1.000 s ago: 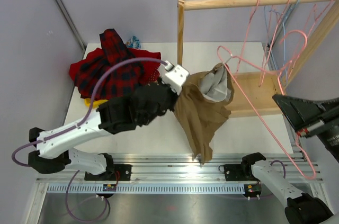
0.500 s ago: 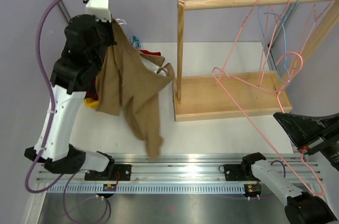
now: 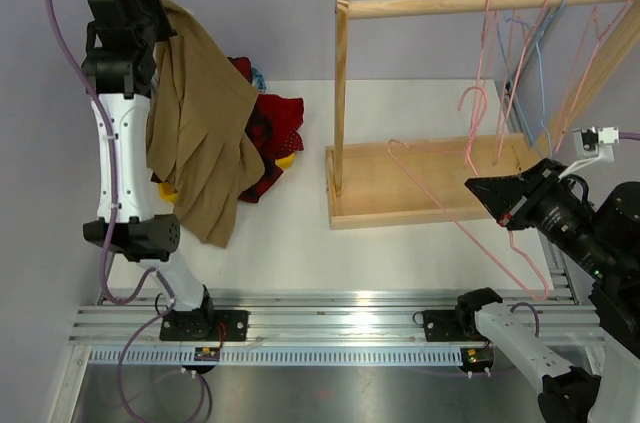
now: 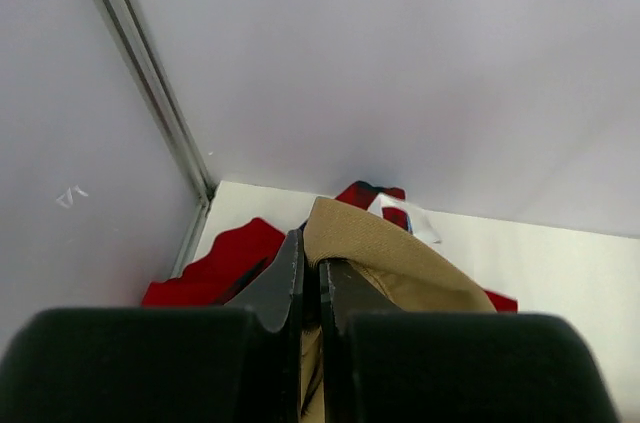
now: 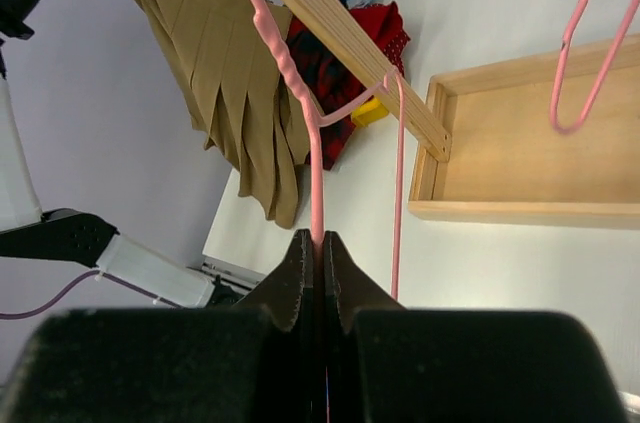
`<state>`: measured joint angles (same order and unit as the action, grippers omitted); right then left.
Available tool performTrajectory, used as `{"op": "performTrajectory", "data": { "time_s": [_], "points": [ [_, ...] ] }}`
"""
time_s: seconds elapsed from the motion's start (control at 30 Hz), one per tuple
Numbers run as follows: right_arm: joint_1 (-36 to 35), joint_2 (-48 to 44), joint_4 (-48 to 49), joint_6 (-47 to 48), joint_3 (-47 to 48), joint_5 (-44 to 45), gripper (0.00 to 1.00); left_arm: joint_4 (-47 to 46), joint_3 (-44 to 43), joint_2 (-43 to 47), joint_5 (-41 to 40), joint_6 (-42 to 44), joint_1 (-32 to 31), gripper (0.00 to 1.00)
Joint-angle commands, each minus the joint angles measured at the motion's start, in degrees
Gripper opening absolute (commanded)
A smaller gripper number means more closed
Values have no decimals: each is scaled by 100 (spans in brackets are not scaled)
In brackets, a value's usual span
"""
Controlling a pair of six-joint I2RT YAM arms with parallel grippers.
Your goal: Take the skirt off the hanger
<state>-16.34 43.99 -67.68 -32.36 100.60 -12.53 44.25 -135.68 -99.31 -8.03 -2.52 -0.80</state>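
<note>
Tan pleated cloth, the skirt (image 3: 205,133), is seen off the hanger (image 5: 316,173) and is hung from the left jaws, which are clenched on its top edge. In the left wrist view the two dark fingers are pressed together with a fold of the tan fabric pinched between them. The left arm (image 3: 118,93) is stood almost upright over the far-left corner of the surface (image 3: 300,253), and the skirt is draped down beside it along the left edge. Whether the hem is touching the surface cannot be told.

Behind the skirt, near the far-left corner, a heap of red and black checked clothing (image 3: 272,118) is laid, partly hidden by the tan cloth, and a small yellow item (image 3: 287,157) is tucked at its near side.

The bare pink wire hanger is gripped by the right jaws, which are shut tight on its thin wire just below the twisted neck. It is held at a slant above the near-right part of the surface, with its hook toward the wooden rack (image 3: 400,198). The hanger and the skirt are kept well apart, at opposite sides of the surface.

The rack is set on the right half of the surface, toward the far edge, with a shallow tray at its base and a round rail (image 3: 480,1) across the top. Several spare hangers, pink (image 3: 478,93) and blue (image 3: 535,53), are hooked over the rail at its right end.
</note>
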Motion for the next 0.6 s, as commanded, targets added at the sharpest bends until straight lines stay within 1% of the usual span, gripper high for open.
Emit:
{"op": "performTrajectory", "data": {
  "time_s": [0.0,0.03,0.07,0.1,0.13,0.17,0.2,0.27,0.3,0.33,0.37,0.47,0.5,0.57],
  "points": [
    [8,66,1158,55,-312,49,0,-1031,-84,-431,933,-590,395,0],
    [8,75,1300,28,-495,49,0,-1111,127,-493,883,-609,396,0],
    [8,110,1449,2,-549,49,0,-1294,634,-598,865,-618,396,0],
    [8,154,1720,-51,-593,23,0,-1374,865,-651,839,-652,396,0],
    [8,258,1845,-69,-620,-12,0,-1514,1068,-712,638,-688,405,0],
    [8,329,1968,-77,-611,-56,0,-1594,1313,-843,584,-766,414,1],
    [8,408,2213,-104,-594,-134,0,-1638,1638,-914,557,-819,449,4],
    [8,619,2478,-104,-498,-214,0,-1630,1860,-1133,505,-1047,510,22],
    [8,681,2714,-104,-454,-223,0,-1613,2009,-1178,504,-1109,537,33],
    [8,847,2829,-104,-331,-232,0,-1578,2080,-1205,609,-1171,554,58],
    [-1,935,2952,-87,-278,-241,0,-1542,2133,-1196,558,-1267,563,98],
    [8,1366,3260,-51,29,-311,0,-1515,2457,-785,417,-1373,554,99],
    [8,1489,3383,-51,117,-328,0,-1559,2589,-392,373,-1400,546,99],
    [-1,1814,3629,-60,223,-372,0,-1665,2984,102,285,-1444,528,99]
  ]
}}
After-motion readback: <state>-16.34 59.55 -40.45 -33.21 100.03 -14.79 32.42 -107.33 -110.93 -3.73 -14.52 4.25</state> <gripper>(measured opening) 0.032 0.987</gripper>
